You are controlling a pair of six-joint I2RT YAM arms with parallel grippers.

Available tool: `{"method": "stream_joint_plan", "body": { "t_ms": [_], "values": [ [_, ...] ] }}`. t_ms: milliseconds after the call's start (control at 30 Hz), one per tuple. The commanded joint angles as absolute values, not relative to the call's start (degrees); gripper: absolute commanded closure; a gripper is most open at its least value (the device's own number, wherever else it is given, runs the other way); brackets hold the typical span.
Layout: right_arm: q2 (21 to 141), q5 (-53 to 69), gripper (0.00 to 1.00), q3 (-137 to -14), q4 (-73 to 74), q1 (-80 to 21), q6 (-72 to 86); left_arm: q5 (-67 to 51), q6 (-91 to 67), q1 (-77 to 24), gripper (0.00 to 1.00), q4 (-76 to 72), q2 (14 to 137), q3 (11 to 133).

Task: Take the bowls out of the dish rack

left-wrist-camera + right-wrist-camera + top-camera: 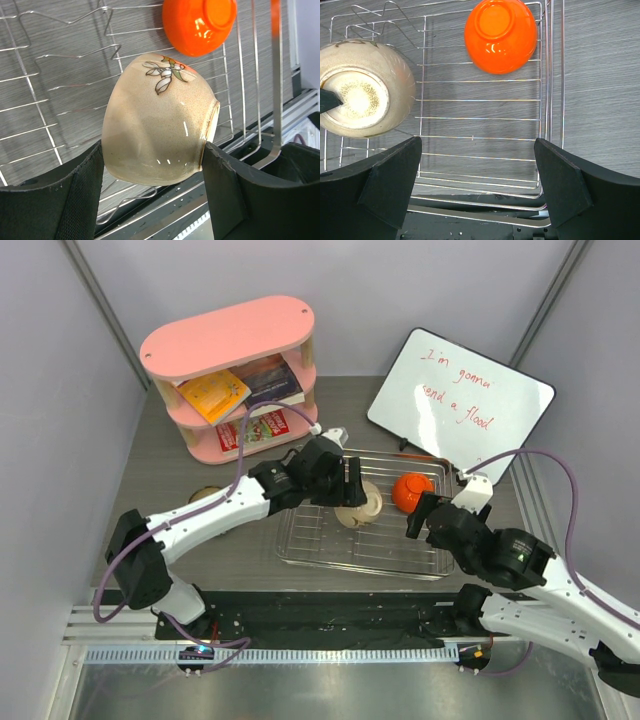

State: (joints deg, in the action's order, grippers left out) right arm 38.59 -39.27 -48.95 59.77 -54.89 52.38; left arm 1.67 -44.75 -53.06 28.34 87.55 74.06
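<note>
The silver wire dish rack (300, 552) lies mid-table and also shows in the left wrist view (30, 85) and the right wrist view (480, 118). My left gripper (352, 490) (154, 150) is shut on a cream bowl with a flower print (362, 506) (155, 135) (362, 90). It holds the bowl tipped on its side over the rack's middle. An orange-red bowl (412, 490) (199, 22) (501, 35) sits upside down in the rack's far right corner. My right gripper (415, 518) (477, 150) is open and empty over the rack's right part, just near of the orange-red bowl.
A pink oval shelf (230, 340) holding books stands at the back left. A whiteboard (460, 400) leans at the back right. A small round brownish thing (205, 495) lies left of the rack, partly hidden by my left arm.
</note>
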Motion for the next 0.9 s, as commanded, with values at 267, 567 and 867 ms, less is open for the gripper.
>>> {"method": "stream_joint_plan", "body": {
  "t_ms": [267,567,867],
  "values": [
    [41.57,-39.38,0.0,-49.57,56.69,-54.84,51.07,7.46,-43.07,-52.73,1.0,30.67,77.8,73.04],
    [41.22,-38.76,0.0,-48.96,56.34,-54.84,51.15,10.54,-43.07,-52.12,1.0,32.17,74.36,70.14],
    [41.05,-37.97,0.0,-47.64,55.28,-54.76,51.5,16.52,-42.1,-51.77,1.0,37.44,71.11,69.43]
  ]
}}
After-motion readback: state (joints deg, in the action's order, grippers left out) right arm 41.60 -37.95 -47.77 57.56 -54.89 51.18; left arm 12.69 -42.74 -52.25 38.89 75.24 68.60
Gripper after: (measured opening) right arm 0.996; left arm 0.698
